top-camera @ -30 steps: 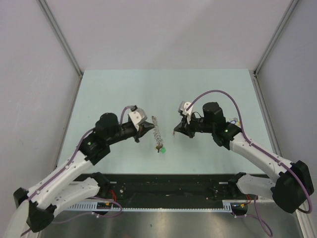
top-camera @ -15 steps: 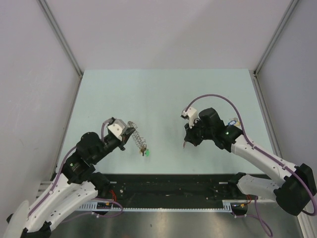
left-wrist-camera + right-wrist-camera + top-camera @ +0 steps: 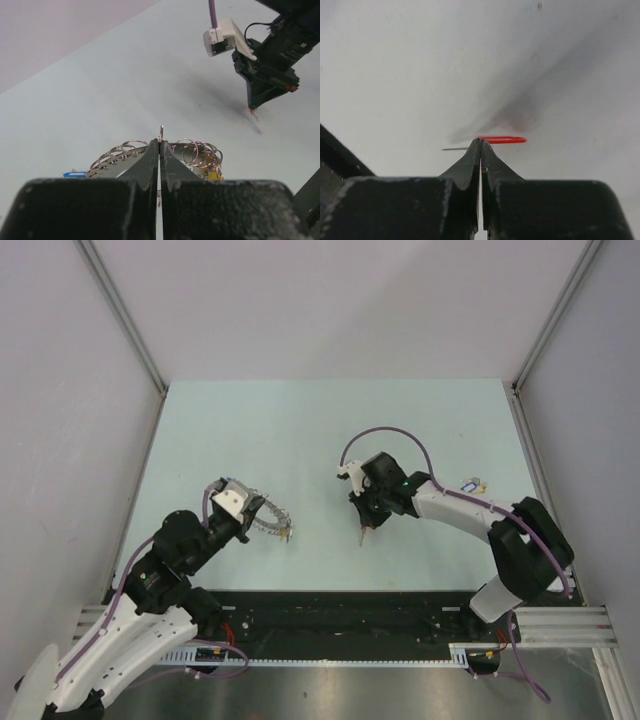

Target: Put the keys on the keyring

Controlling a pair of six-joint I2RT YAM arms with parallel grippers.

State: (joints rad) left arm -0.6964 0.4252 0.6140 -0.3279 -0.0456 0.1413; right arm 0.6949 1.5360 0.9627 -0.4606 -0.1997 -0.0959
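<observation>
- Left gripper point(image 3: 250, 521) near 8 o'clock on the pale green table point(image 3: 300, 420), pointing toward 3 o'clock.
- In the left wrist view, fingers point(image 3: 150, 160) pressed together, pinching one thin loop of the keyring point(image 3: 192, 151) right at the tips.
- Keyring point(image 3: 268, 519) a chain of small silvery rings, draped to both sides of the closed tips; from above, curving away from the gripper toward 4 o'clock.
- Blue key head point(image 3: 74, 174) at the chain's 9 o'clock end and yellow key head point(image 3: 215, 175) at its 3 o'clock end, both partly hidden behind the gripper body.
- Right gripper point(image 3: 364, 532) just past the table's middle toward 5 o'clock, tips aimed down, well apart from the keyring.
- In the right wrist view, fingers point(image 3: 492, 162) closed flat together, nipping the red key point(image 3: 501, 139) by its head; thin blade sticking out toward 9 o'clock, shadow close beneath it.
- Cannot tell whether the red key point(image 3: 362, 539) touches the table.
- Loose keys point(image 3: 470, 483) at 3 o'clock near the table's edge, beside the right arm; too small to tell colours surely.
</observation>
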